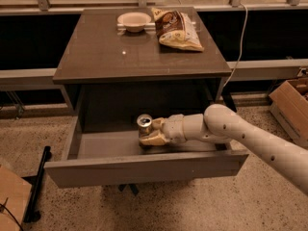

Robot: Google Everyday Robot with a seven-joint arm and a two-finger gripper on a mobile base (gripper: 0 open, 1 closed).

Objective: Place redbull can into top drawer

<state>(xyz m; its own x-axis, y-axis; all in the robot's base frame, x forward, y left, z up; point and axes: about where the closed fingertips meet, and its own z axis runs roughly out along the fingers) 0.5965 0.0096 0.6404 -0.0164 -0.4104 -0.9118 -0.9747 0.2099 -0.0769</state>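
The top drawer (144, 168) is pulled out from under the table, its pale inside showing. The redbull can (144, 123) stands upright inside the drawer, near the middle, its silver top showing. My gripper (148, 135) reaches in from the right and is opening around the can's body, low in the drawer. The can's lower part is hidden by the fingers and the drawer's front panel.
On the table top (106, 57) at the back are a pale bowl (134, 20) and a crinkled snack bag (175, 30). A cardboard box (291, 105) stands on the floor at the right. A black stand (36, 189) lies at the lower left.
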